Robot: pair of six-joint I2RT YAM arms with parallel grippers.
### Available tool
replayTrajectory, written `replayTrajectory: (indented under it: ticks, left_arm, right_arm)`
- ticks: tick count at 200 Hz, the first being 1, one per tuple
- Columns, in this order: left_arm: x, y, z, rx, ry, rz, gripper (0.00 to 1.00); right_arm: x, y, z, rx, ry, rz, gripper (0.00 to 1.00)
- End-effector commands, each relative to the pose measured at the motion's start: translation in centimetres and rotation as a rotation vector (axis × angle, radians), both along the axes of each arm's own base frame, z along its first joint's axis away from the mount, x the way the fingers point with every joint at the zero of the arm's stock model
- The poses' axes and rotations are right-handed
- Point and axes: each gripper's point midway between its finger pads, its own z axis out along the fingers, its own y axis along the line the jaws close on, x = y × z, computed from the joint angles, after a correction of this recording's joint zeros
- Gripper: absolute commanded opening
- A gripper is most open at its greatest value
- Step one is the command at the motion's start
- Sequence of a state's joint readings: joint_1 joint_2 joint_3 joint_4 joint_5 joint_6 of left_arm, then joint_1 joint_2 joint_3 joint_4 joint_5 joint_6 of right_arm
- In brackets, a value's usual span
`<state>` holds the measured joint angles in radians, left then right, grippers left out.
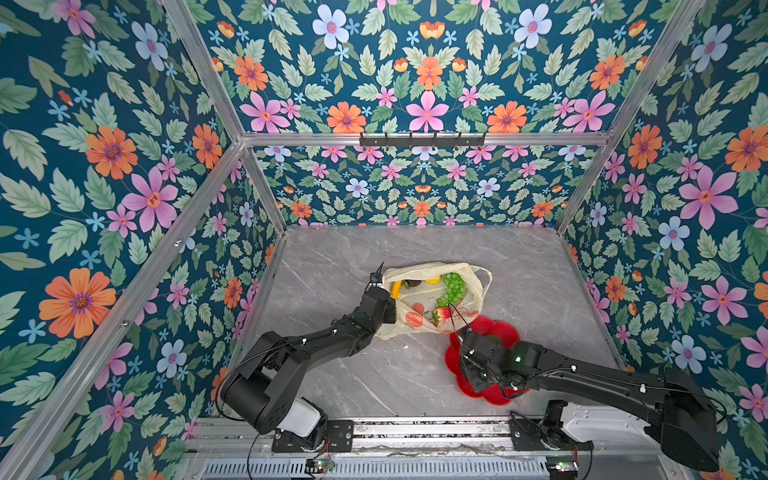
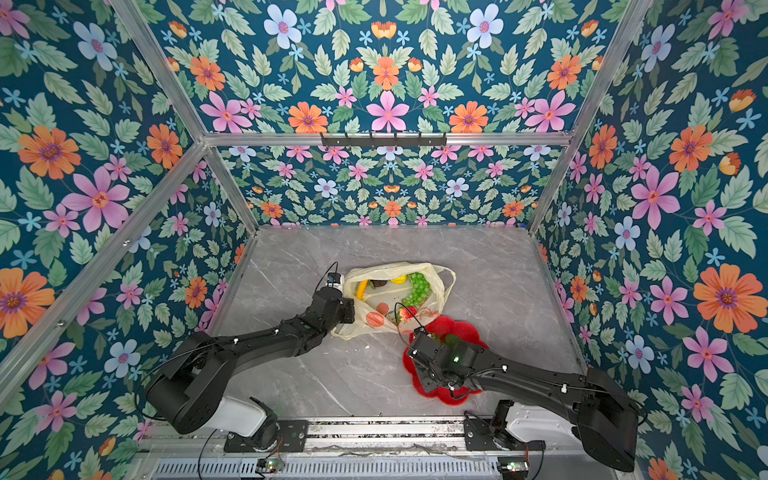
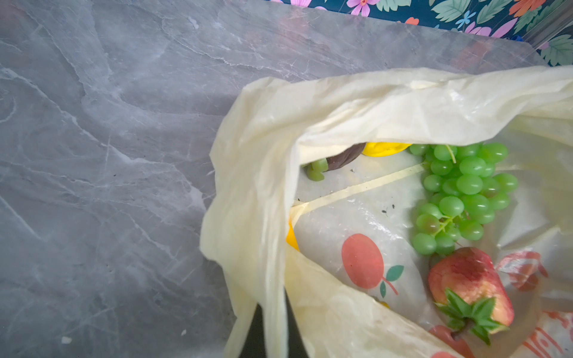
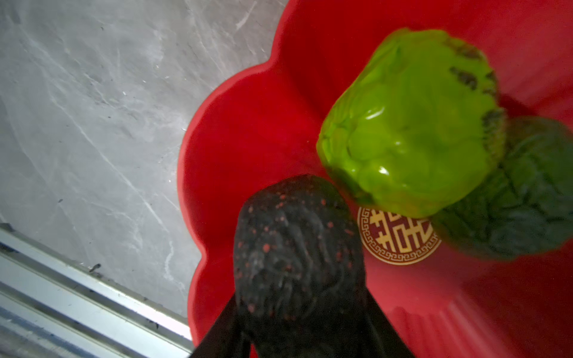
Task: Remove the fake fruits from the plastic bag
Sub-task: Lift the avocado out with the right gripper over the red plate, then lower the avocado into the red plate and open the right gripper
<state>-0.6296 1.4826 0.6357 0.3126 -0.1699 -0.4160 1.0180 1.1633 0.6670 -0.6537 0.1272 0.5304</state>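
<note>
Near the centre of the grey marble table [image 1: 328, 266]: the plastic bag [image 1: 424, 268], cream-yellow and translucent, mouth gaping upward, one loop handle trailing at 2 o'clock. Inside it, in both top views: banana [image 1: 397, 287] against the wall at 9 o'clock, dark purple-brown fruit with a green stem cap at 11, lemon [image 1: 432, 279] at 12, grape bunch [image 1: 455, 286] spreading from 1 to 3, strawberry [image 1: 444, 312] at 5, just below the grapes. Flat orange fruit prints on the bag's floor and sides, no more than print. Left gripper [image 3: 274, 328]: sits at the bag's 8 o'clock rim, fingers together on a fold of the film, with the wall there standing up off the table. At 5 o'clock from the bag, rim meeting the bag's corner: red dish [image 1: 498, 399], flower-shaped. Right gripper [image 4: 302, 310]: hangs over the dish near its scalloped edge, fingers clamped on either side of a black speckled avocado [image 4: 297, 248]; cannot tell whether this fruit touches the dish floor. Already in the dish: bright green bumpy fruit [image 4: 409, 124] and dark green bumpy fruit [image 4: 533, 192], touching each other, beside a gold emblem [image 4: 400, 245] on the floor.
</note>
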Motion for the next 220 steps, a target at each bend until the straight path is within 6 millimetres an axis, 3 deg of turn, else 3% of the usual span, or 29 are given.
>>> replayTrajectory:
  ticks: [1,169,220]
  left_arm:
    - [0.2,0.1,0.2,0.011,-0.010,0.002,0.06]
    - [0.3,0.0,0.3,0.011,-0.011,0.000,0.06]
    - [0.3,0.1,0.3,0.015,-0.011,0.002,0.06]
  right_arm:
    - [0.6,-0.4,-0.1,-0.024,-0.022,-0.054,0.39]
    - [1.7,-2.3,-2.7,-0.159,0.033,-0.225,0.48]
    - [1.7,-2.0,-2.5,-0.147,0.037,-0.232,0.58]
